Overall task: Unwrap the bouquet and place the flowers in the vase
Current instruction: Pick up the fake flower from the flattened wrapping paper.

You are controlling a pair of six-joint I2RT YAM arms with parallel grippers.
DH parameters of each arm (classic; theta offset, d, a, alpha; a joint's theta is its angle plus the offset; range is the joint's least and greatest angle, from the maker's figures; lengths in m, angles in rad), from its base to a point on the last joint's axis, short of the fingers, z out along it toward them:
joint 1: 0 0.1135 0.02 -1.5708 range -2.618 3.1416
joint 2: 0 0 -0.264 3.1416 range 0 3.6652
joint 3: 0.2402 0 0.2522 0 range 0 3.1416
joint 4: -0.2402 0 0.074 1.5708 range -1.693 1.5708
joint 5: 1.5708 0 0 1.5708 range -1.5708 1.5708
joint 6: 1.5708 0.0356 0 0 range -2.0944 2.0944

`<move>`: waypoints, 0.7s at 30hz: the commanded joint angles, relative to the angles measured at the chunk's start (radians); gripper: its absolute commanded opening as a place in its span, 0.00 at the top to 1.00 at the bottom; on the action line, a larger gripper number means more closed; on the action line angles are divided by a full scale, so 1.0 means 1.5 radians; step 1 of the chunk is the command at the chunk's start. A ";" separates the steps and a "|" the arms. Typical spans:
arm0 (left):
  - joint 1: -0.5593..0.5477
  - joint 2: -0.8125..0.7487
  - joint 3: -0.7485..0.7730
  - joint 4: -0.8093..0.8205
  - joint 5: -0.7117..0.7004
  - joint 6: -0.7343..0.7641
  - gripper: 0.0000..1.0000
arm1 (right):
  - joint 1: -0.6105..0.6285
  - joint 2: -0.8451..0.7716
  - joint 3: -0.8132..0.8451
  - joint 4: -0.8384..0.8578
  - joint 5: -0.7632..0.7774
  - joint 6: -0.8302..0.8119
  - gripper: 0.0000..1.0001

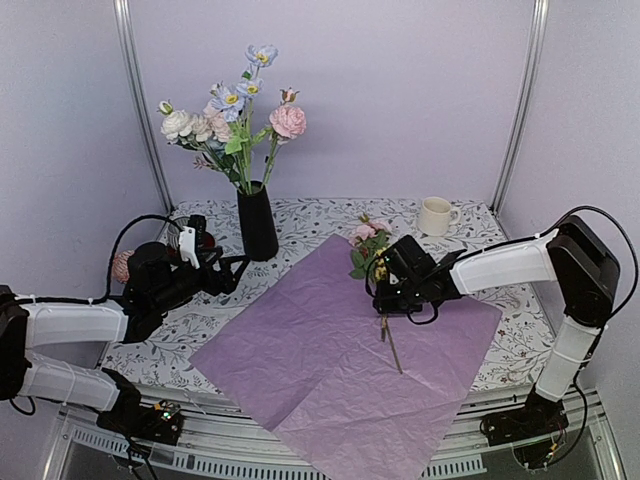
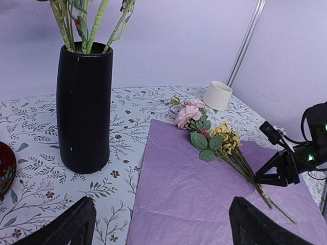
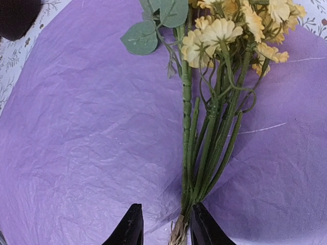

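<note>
The black vase (image 1: 257, 222) (image 2: 84, 107) stands at the back left and holds several pale blue, pink and white flowers (image 1: 235, 110). The bouquet is unwrapped: its lilac paper (image 1: 330, 350) (image 2: 204, 204) (image 3: 76, 127) lies flat. On it rest a pink bloom and a yellow cluster of flowers (image 1: 368, 245) (image 2: 214, 140) (image 3: 214, 102). My right gripper (image 1: 385, 305) (image 3: 163, 227) straddles their stem ends. The stems touch its right finger, and a gap shows at the left one. My left gripper (image 1: 215, 272) (image 2: 158, 224) hovers wide open and empty near the vase and the paper's left edge.
A cream mug (image 1: 435, 215) (image 2: 217, 95) stands at the back right. A red patterned object (image 2: 4, 168) sits left of the vase. Metal frame posts and lilac walls close the back. The floral tablecloth (image 1: 320, 215) shows around the paper.
</note>
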 commanded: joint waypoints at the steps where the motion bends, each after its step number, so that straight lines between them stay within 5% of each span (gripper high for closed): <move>1: -0.008 0.004 0.014 0.009 0.009 0.006 0.07 | -0.005 0.023 0.015 -0.016 0.020 0.004 0.67; 6: -0.009 0.004 0.014 0.008 0.008 0.008 0.07 | -0.006 0.035 0.014 -0.013 0.017 0.010 0.68; 11: -0.009 0.013 0.019 0.009 0.015 0.008 0.07 | -0.005 0.027 0.013 -0.007 0.008 0.012 0.86; 21: -0.011 0.012 0.020 0.003 0.013 0.010 0.08 | -0.006 -0.073 -0.022 -0.014 0.078 0.013 0.93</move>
